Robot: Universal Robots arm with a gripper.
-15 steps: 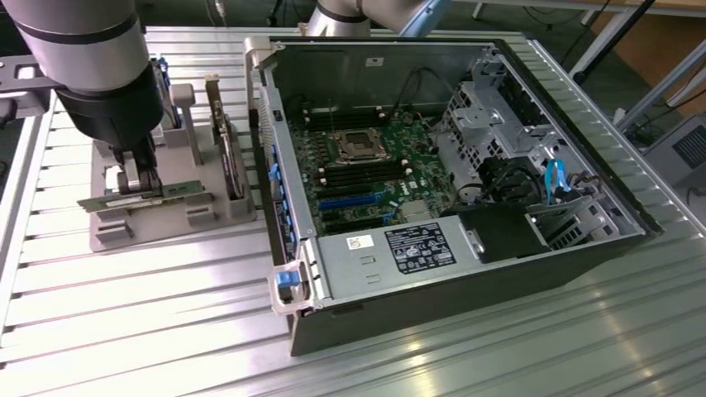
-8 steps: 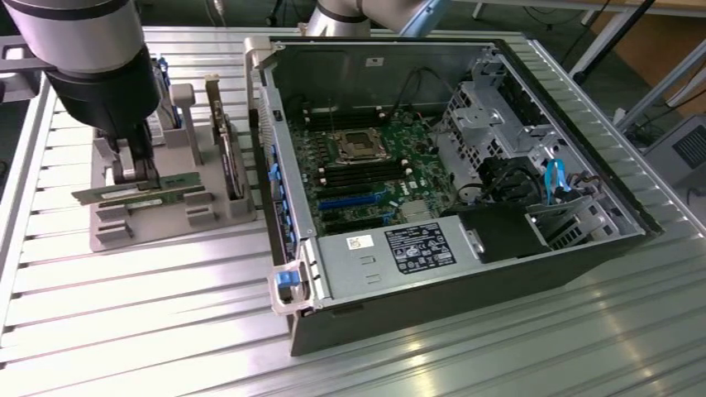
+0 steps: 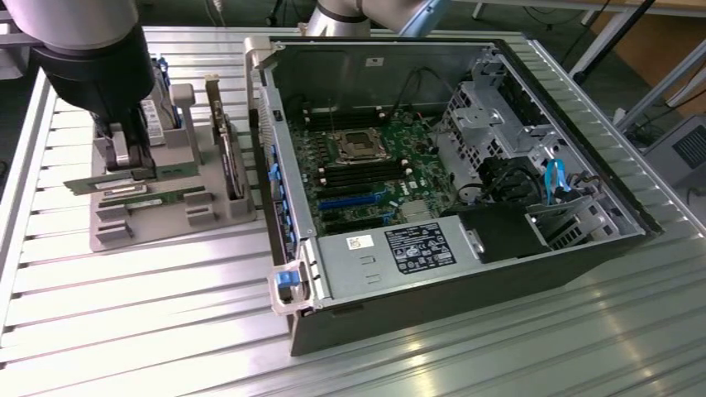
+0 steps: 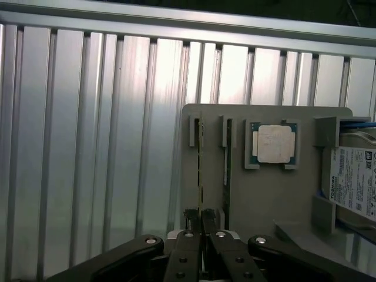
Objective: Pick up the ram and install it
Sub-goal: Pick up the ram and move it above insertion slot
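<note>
On the ribbed metal table (image 4: 88,153), the jaws pinch the ram (image 4: 201,170) upright above its grey holder (image 4: 264,200).

Open computer case (image 3: 364,66), motherboard (image 3: 369,169) exposed, lay on a slatted aluminium table (image 3: 144,331). Beside it, a grey parts holder (image 3: 111,233) carried 1 silver processor (image 4: 274,144) and 1 labelled hard drive (image 4: 354,179).

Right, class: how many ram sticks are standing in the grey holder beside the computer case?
1. It stands on edge in a slot of the grey holder; the second ram stick is at the end effector, above the holder. Others may be hidden.
</note>
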